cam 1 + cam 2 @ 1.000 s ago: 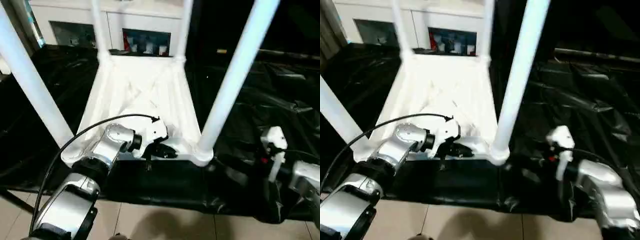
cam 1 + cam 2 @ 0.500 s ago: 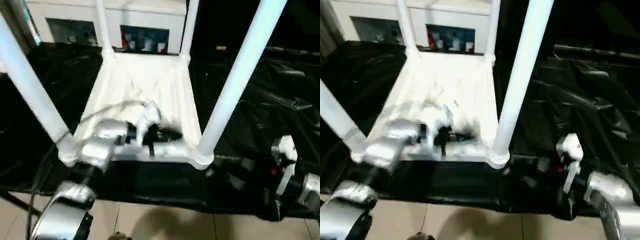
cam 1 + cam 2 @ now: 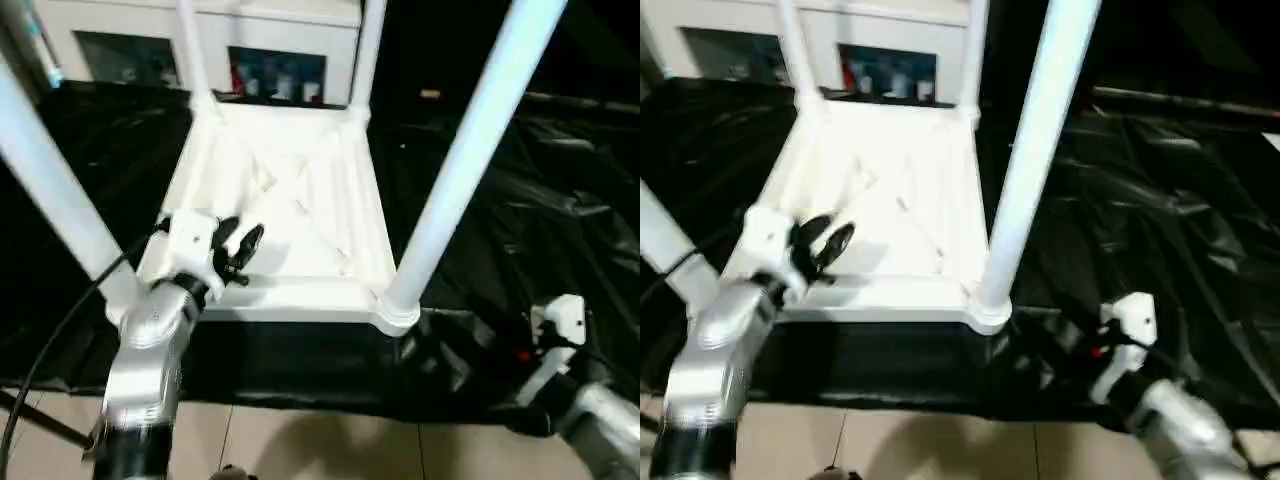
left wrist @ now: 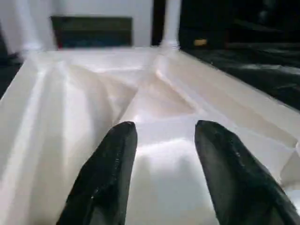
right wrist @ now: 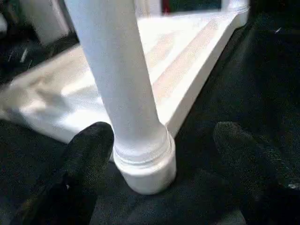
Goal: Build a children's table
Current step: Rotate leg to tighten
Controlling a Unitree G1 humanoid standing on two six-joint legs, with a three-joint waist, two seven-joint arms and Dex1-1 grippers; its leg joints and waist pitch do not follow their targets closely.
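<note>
Kids' table [image 3: 300, 190] upside down on black cloth [image 3: 520, 200], legs up. L gripper [image 3: 240, 252] jaws apart over underside; R gripper [image 5: 161, 140] jaws apart, near-right leg [image 5: 124, 79] ahead, not touching.

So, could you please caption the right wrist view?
Open right pincer facing the upturned children's table's near leg.

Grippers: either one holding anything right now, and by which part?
Nothing held. Left gripper is open over the table's underside; right gripper is open, off to the right of the near right leg.
</note>
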